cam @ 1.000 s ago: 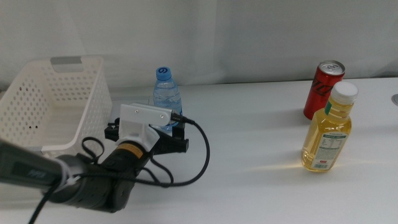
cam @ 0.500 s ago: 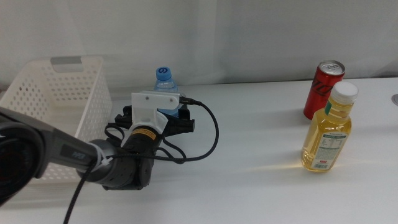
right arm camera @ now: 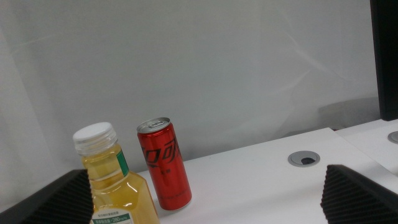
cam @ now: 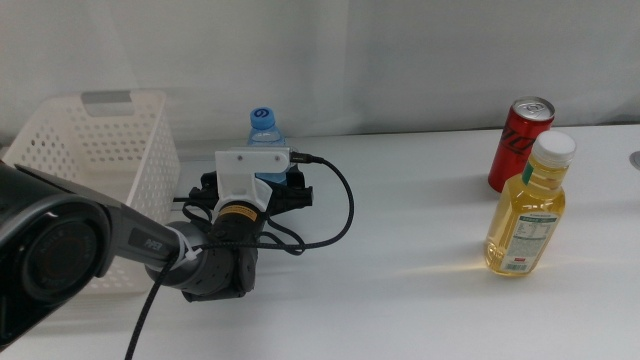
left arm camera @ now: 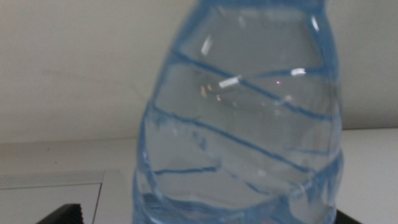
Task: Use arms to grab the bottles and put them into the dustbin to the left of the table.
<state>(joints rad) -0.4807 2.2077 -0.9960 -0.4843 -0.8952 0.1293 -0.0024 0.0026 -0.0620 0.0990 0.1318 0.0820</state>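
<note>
Left gripper (cam: 262,192) fingers around the water bottle (cam: 265,135), grip unclear, white dustbin (cam: 95,150) at nine o'clock; right fingers wide apart, empty.

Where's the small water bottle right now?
In the middle view the water bottle stands left of centre, just right of the dustbin, with the left gripper right at its base.

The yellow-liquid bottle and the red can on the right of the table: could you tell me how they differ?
The yellow-liquid bottle is clear plastic with a white screw cap; the red can is opaque with a silver top. The bottle bulges below a narrow neck; the can is a straight cylinder. The bottle stands nearer the camera. Both stand upright, ungripped.
</note>
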